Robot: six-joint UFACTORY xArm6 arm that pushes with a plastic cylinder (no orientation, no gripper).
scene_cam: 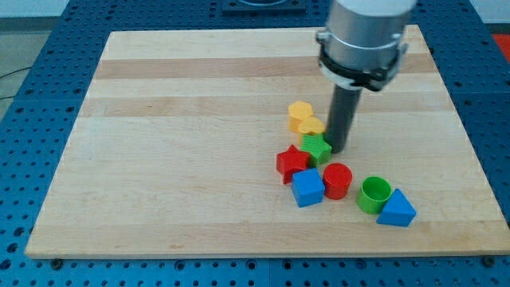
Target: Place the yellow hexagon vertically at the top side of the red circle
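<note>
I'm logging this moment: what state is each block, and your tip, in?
yellow hexagon: flat, touching the second yellow block.
green star: against my tip.
red star: touches blue cube.
red circle: upright, beside cube.
green cylinder: touches blue triangle.

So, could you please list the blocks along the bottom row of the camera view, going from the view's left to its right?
red star → blue cube → red circle → green cylinder → blue triangle
</note>
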